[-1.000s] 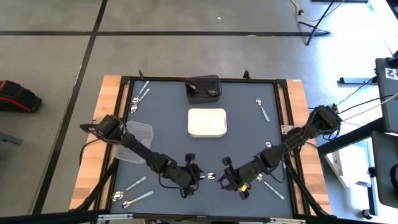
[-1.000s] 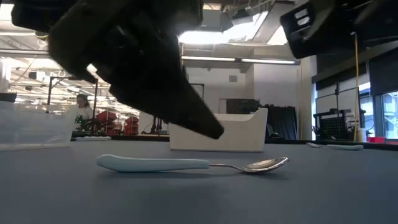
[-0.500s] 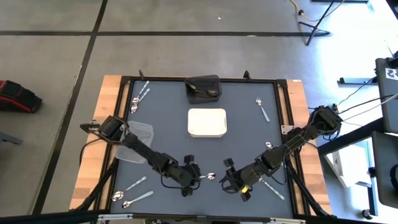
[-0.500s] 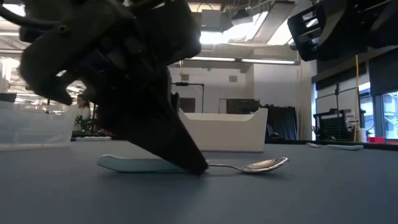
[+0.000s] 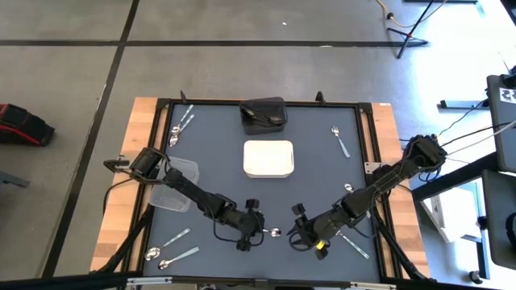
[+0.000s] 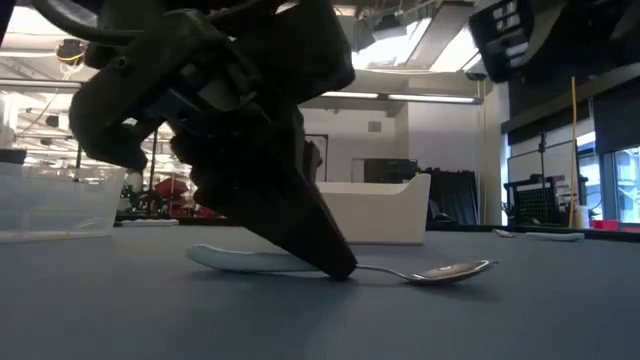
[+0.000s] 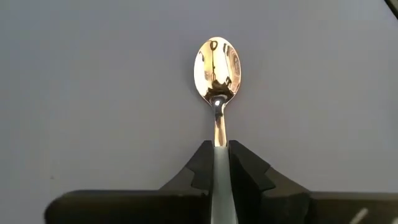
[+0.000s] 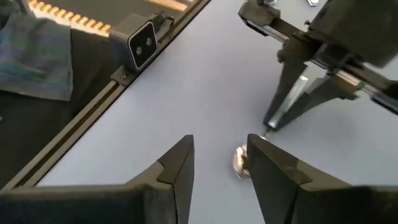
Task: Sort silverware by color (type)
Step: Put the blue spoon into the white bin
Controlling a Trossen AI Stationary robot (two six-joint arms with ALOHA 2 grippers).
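A small shiny silver spoon (image 7: pixel 217 65) lies on the dark mat near the table's near edge, about midway across. Its bowl (image 6: pixel 455 271) and pale handle (image 6: pixel 240 258) rest on the mat. My left gripper (image 5: pixel 254 229) stands over it, shut on the handle. My right gripper (image 5: pixel 298 234) hovers just to the right of the spoon's bowl (image 8: pixel 240 160). It is open (image 8: pixel 217 155) and holds nothing. My left gripper pinches the spoon's handle (image 7: pixel 220 152) between its two fingers, at the part next to the neck. The fingers (image 6: pixel 335 262) slant down from above and lie along the handle. The spoon lies flat on the mat with its bowl pointing away from the gripper.
A white container (image 5: pixel 268 158) sits mid-table, a black one (image 5: pixel 264 114) at the far edge and a clear one (image 5: pixel 179 184) at the left. More spoons lie far left (image 5: pixel 181 122), near left (image 5: pixel 169 248), far right (image 5: pixel 340 141) and near right (image 5: pixel 352 243).
My left gripper has come down onto the spoon and shut on its handle. The spoon has slid a little along the mat toward the table's right and still lies flat.
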